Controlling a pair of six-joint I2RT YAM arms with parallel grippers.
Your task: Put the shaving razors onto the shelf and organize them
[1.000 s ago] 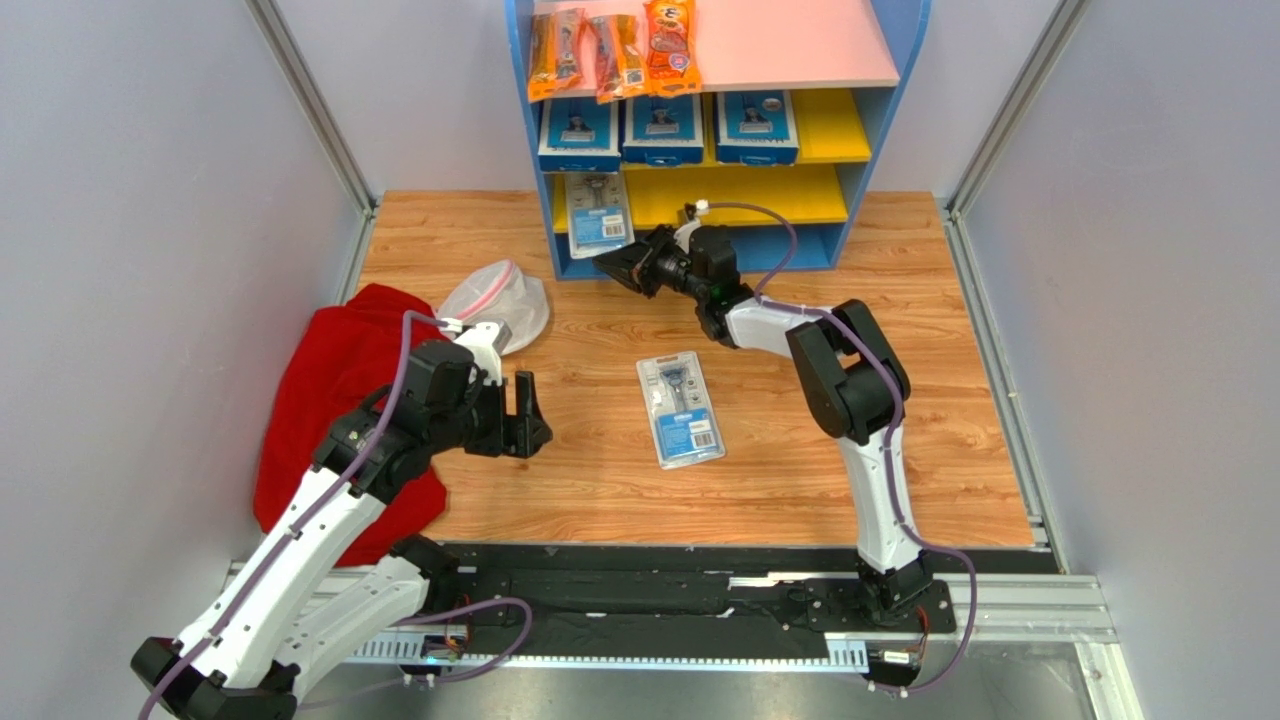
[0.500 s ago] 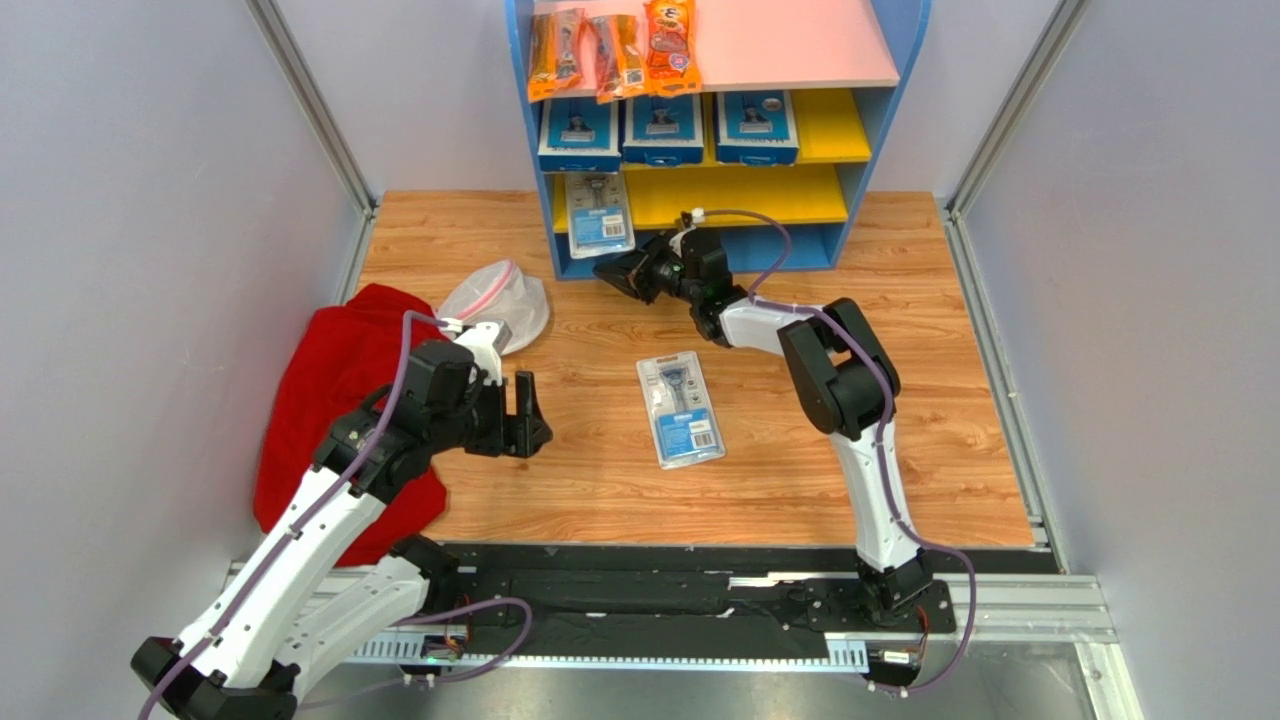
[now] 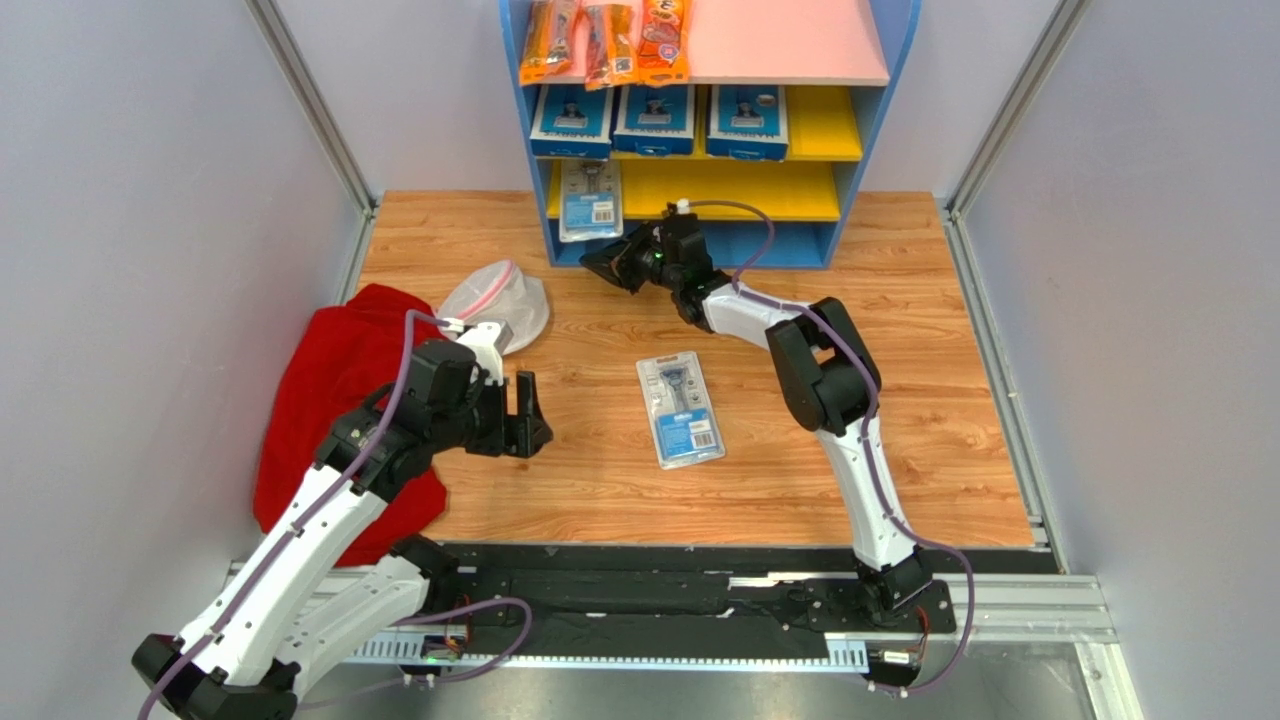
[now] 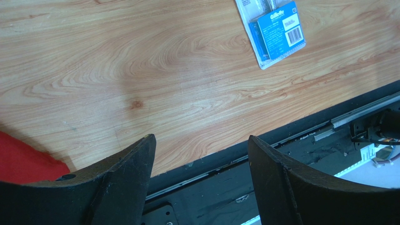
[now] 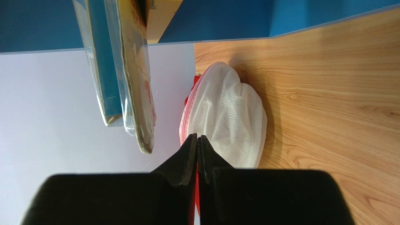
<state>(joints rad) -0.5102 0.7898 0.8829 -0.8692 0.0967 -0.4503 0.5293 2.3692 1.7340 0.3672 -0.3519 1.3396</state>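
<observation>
The blue-framed shelf (image 3: pixel 872 143) stands at the far edge. Three larger blue razor packs (image 3: pixel 652 119) stand in a row on its upper yellow shelf. A paler pack (image 3: pixel 591 203) leans at the left front of the lower shelf, and shows edge-on in the right wrist view (image 5: pixel 127 70). Another pale pack (image 3: pixel 679 408) lies flat mid-table, also in the left wrist view (image 4: pixel 274 30). My right gripper (image 3: pixel 592 258) is shut and empty, just below the leaning pack at the shelf's bottom left corner (image 5: pixel 197 139). My left gripper (image 3: pixel 526 428) is open and empty, left of the lying pack (image 4: pixel 199 143).
Three orange snack packets (image 3: pixel 609 38) lie on the pink top board (image 3: pixel 781 45). A white mesh bag (image 3: pixel 499 300) and a red cloth (image 3: pixel 338 390) lie at the left. The bag shows just past my right fingertips (image 5: pixel 227 119). The black base rail (image 3: pixel 676 578) runs along the near edge.
My right gripper has moved left and toward the shelf's bottom left corner. The shelf with its packs has shifted slightly back and left. The left arm has not moved.
</observation>
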